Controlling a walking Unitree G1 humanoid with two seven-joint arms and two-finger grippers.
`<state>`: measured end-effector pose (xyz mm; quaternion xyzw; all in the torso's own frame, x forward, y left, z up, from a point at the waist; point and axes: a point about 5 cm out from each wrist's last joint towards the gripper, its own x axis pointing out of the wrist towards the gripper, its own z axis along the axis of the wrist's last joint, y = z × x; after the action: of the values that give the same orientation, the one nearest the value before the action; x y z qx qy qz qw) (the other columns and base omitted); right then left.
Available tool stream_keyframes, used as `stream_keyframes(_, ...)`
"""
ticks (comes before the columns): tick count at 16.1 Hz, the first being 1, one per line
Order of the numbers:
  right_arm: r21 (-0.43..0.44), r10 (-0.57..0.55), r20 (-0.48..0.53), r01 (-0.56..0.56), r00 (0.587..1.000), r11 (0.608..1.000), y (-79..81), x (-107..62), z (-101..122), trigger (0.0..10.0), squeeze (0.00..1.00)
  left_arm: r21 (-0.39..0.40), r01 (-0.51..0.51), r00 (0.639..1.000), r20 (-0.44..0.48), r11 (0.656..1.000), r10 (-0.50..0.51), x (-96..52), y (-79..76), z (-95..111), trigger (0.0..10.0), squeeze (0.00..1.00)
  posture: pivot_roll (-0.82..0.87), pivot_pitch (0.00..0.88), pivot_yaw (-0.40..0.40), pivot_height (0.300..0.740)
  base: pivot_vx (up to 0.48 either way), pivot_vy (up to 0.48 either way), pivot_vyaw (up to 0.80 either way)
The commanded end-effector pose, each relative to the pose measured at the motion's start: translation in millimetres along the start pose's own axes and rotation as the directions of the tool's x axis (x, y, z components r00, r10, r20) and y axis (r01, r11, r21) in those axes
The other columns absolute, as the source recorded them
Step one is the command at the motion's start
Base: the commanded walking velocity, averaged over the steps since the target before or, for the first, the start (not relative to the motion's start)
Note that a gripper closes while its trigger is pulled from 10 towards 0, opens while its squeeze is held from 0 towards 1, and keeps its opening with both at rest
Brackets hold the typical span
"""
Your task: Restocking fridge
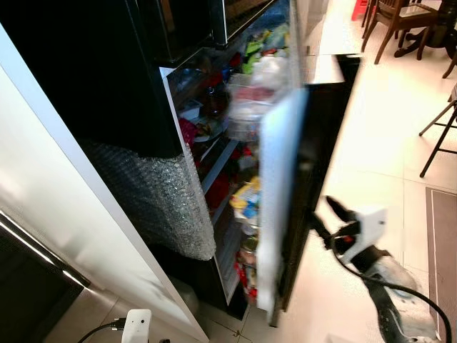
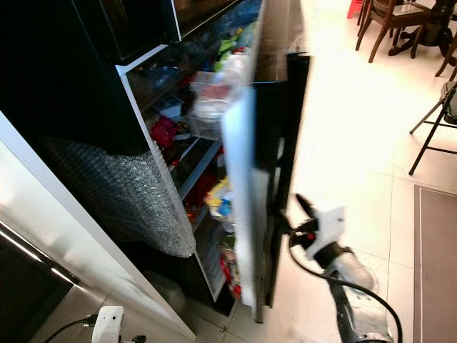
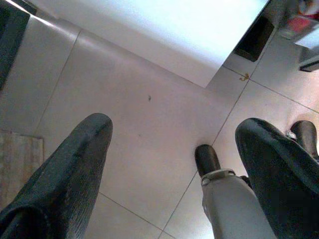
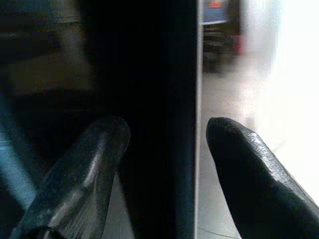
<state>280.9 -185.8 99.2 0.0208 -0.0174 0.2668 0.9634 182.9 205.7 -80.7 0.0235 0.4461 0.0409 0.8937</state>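
In the left eye view, one black fridge is seen with one door swung out edge-on; its shelves and door racks are packed with blurred food items too smeared to be counted. One sheet of bubble wrap is hung over the fridge's lower side. The right gripper is held at the door's dark outer edge, its two fingers spread. Two wooden chairs are seen on the tiled floor. In the right eye view, the same door is met by that gripper. In the left wrist view, the left gripper is pointed at the floor, two fingers spread wide, nothing held. In the right wrist view, the door's edge is straddled by two parted fingers.
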Motion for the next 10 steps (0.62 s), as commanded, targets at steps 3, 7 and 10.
stream_keyframes(3,-0.012,0.102,-0.014,-0.103,0.995,0.995,17.4,10.3,4.8,10.0,0.0,0.01,-0.011,1.0,-0.011,1.0,0.011,-0.1,2.4,-0.9,10.0,0.0,-0.2,0.0,0.089,0.74,0.0,0.0,0.0)
stream_keyframes(7,-0.013,0.115,-0.019,-0.115,0.993,0.993,24.0,22.2,4.9,10.0,0.0,0.009,-0.014,1.0,-0.006,1.0,0.014,0.1,4.4,1.0,10.0,0.0,-0.2,0.0,0.091,0.74,0.0,0.0,0.0)
stream_keyframes(10,-0.017,0.173,-0.02,-0.173,0.985,0.985,32.6,44.2,9.1,10.0,0.0,0.007,-0.015,1.0,0.003,1.0,0.015,0.7,3.5,3.7,10.0,0.0,-0.19,0.0,0.086,0.74,0.0,0.0,0.0)
